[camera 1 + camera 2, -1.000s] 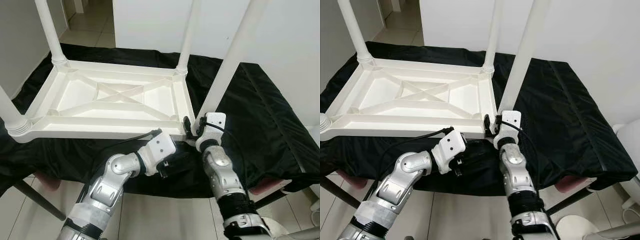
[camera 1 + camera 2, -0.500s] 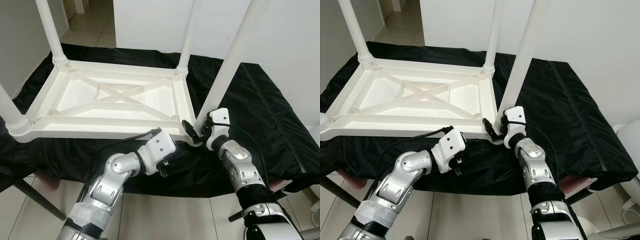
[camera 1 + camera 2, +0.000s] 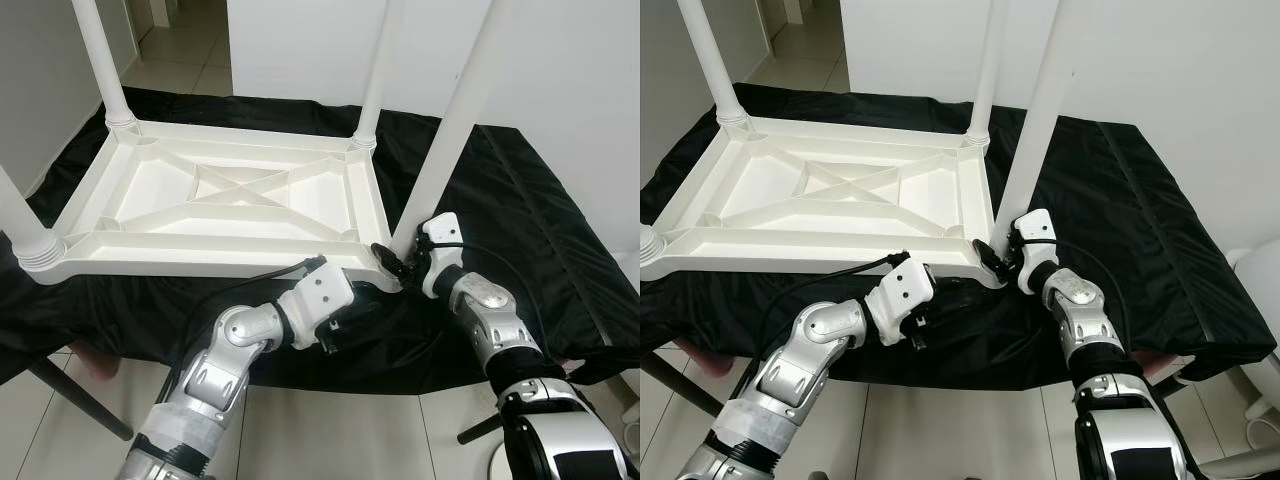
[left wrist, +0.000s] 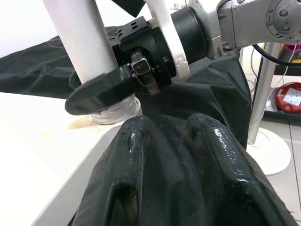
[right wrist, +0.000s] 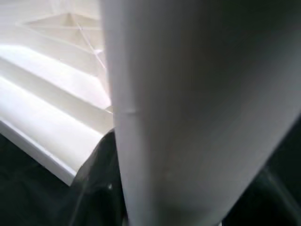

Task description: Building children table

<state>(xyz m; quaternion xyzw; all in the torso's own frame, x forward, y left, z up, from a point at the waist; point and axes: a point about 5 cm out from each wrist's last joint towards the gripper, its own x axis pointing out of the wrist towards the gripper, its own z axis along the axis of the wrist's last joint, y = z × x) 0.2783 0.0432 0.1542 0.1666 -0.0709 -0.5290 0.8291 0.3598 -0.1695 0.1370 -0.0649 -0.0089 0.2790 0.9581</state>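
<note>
- Upside down, the white children's table top (image 3: 220, 205) lies on a black cloth (image 3: 520, 220), its ribbed underside facing up and its near edge running close along the cloth's front border.
- Four white legs stand up from its corners; the near-right leg (image 3: 455, 120) rises at the corner nearest the robot's right arm.
- At the foot of that leg sits the right gripper (image 3: 398, 266), one black finger (image 4: 101, 92) lying across the base of the leg; the right wrist view has the leg pressed close between the fingers, so the jaws look clamped around it.
- Below the table's front edge, the left gripper (image 3: 345, 315) reaches in over the cloth's hanging border, just beside the same corner.
- Its two fingers (image 4: 141, 160) lie side by side, glossy and pointing at the leg's base with nothing between them; whether they are parted or closed cannot be told.
- Right of the table, the cloth lies bare out to its far edge.
- Pale floor tiles (image 3: 330, 440) show beneath the front edge, between the two arms.
</note>
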